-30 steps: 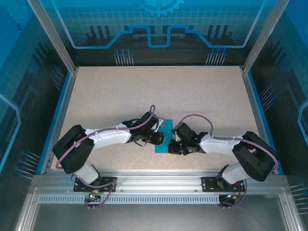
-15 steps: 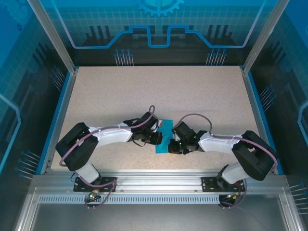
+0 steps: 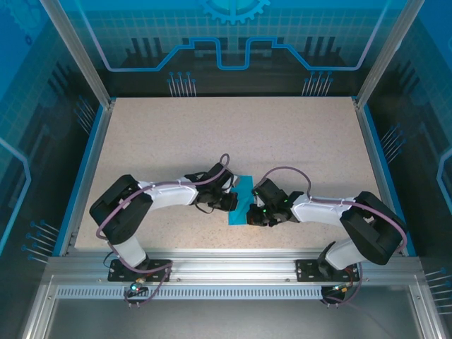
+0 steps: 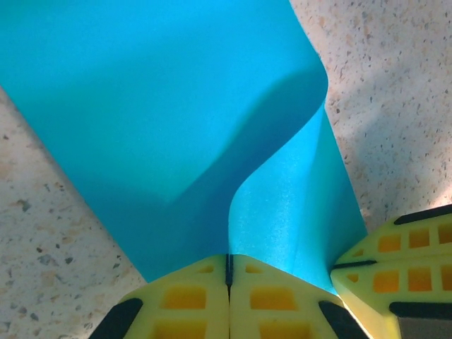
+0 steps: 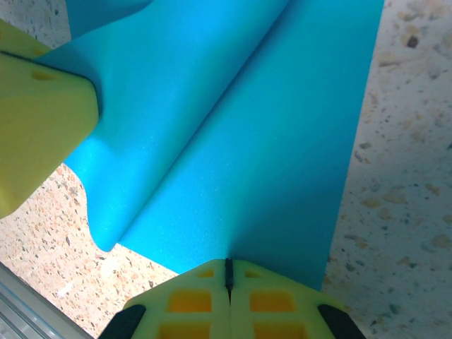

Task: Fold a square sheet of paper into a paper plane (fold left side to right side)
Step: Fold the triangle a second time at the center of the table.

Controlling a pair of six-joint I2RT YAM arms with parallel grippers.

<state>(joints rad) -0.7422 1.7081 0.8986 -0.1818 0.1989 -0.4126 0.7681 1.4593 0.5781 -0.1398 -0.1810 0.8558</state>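
Left elbow (image 3: 127, 208) has swung inward, its left gripper (image 4: 227, 265) clamped on a lifted flap (image 4: 282, 205) of the square sheet of paper (image 4: 141, 106) between it and the closed right gripper (image 5: 227, 268), where slipping could skew the crease.

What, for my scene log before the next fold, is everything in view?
square sheet of paper: one, cyan-blue, near the middle of the table between the two grippers, one flap curled up.
table: one, speckled beige, beneath the sheet.
metal rail: one, silver, along the near edge.
left gripper: one, yellow fingers, shut on the sheet's lifted flap.
right gripper: one, yellow fingers, shut, tips at the sheet's edge.
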